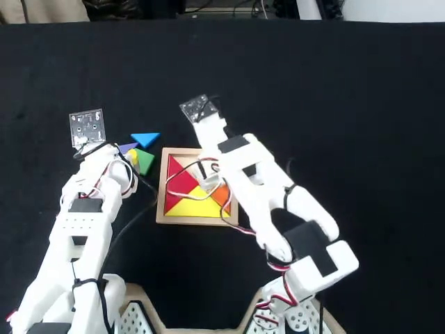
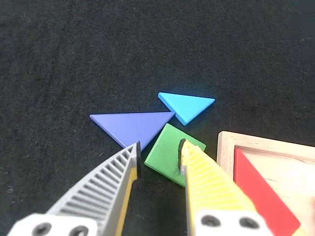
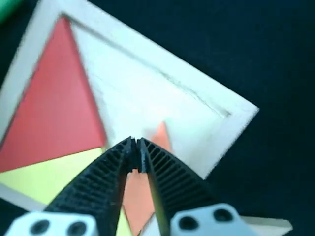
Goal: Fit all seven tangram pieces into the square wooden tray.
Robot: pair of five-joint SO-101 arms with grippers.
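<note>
Right wrist view: I'm holding right jaws clenched above the tray's (image 3: 172, 66) orange piece (image 3: 138, 196); left jaws are hanging released over the green square (image 2: 167, 152).

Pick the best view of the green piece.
The left wrist view: the green piece lies close up, one corner behind the left hand's finger. The high view shows it small, beside an arm. The right wrist view catches a green sliver.

Blk cloth tbl (image 1: 361, 90), cables (image 1: 229, 7) at back.
</note>
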